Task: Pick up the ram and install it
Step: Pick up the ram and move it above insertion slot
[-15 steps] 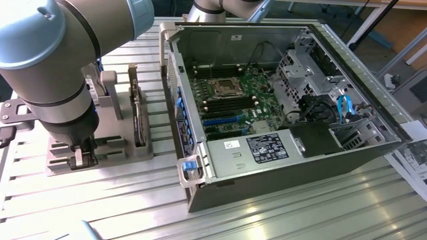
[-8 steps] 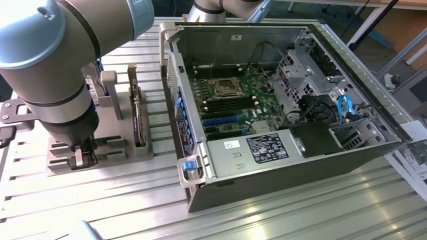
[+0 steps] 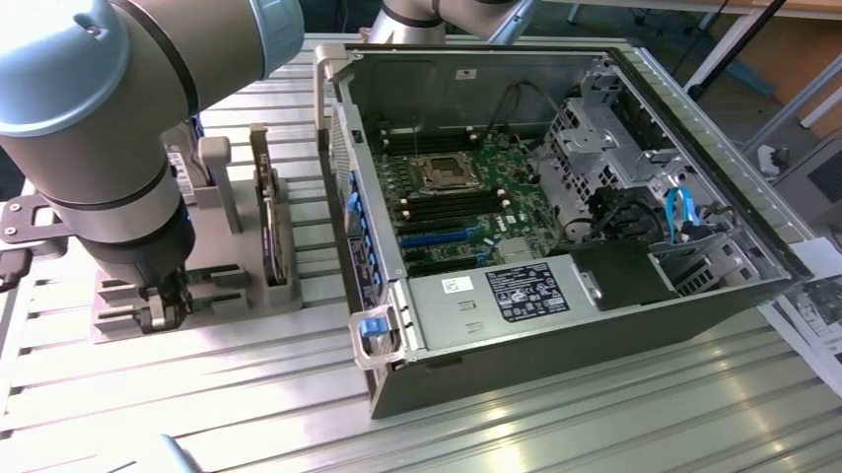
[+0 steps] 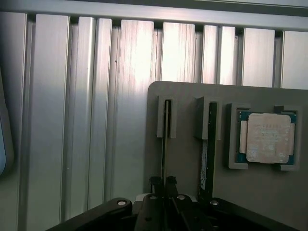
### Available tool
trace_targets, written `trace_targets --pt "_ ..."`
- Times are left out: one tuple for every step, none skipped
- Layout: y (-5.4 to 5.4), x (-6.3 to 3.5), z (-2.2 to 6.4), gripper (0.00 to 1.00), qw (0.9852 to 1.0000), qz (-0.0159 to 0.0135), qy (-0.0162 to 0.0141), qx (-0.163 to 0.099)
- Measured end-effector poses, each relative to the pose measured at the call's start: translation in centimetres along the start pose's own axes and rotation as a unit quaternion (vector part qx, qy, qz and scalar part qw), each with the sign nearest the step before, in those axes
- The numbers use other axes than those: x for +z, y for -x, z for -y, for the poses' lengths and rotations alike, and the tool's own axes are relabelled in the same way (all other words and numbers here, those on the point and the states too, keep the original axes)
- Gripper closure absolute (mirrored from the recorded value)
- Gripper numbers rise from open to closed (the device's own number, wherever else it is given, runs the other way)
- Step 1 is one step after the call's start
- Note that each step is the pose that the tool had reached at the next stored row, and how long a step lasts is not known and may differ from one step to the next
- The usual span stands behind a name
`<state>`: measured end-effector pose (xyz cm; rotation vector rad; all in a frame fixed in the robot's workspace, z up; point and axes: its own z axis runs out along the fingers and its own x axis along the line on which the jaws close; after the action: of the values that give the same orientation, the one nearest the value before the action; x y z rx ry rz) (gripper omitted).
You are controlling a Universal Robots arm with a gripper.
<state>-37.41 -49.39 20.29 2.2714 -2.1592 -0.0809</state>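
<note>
One ram (image 4: 165,144) is seen edge-on as a thin, dark-green line. It is stood upright in a narrow slot of the grey holder (image 4: 185,163), the slot nearest the holder's edge that borders bare table (image 4: 96,120). Chips cannot be made out from this angle. The gripper (image 4: 163,181) is positioned over it. The black jaws are clenched on the stick, one at each flat face, with no gap visible. The ram is not yet lifted from its slot.

A second, darker board (image 4: 208,149) is stood edge-on in the neighbouring slot. A square silver processor (image 4: 267,137) on green substrate is laid flat in a recess beyond.

Holder: matte, moulded grey. Table: ribbed, brushed aluminium, glossy.

In the exterior view the holder is placed near the table edge at the exterior view's left. It is set beside the open computer case (image 3: 553,350), whose green motherboard (image 3: 455,197) is exposed.
</note>
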Motion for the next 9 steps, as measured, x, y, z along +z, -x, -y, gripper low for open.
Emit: trace_targets --pt "0.00 0.00 0.00 0.86 1.0000 0.0000 0.0000 0.000" --pt "0.00 0.00 0.00 0.86 1.0000 0.0000 0.0000 0.000" --pt "0.00 0.00 0.00 0.86 1.0000 0.0000 0.0000 0.000" --pt "0.00 0.00 0.00 0.86 1.0000 0.0000 0.0000 0.000" --pt "0.00 0.00 0.00 0.86 1.0000 0.0000 0.0000 0.000" --pt "0.00 0.00 0.00 0.86 1.0000 0.0000 0.0000 0.000" --pt "0.00 -0.02 0.00 0.86 1.0000 0.0000 0.0000 0.000" --pt "0.01 -0.28 -0.02 0.86 1.0000 -0.0001 0.0002 0.000" --pt "0.02 -0.67 -0.03 0.86 1.0000 0.0000 0.0000 0.000"
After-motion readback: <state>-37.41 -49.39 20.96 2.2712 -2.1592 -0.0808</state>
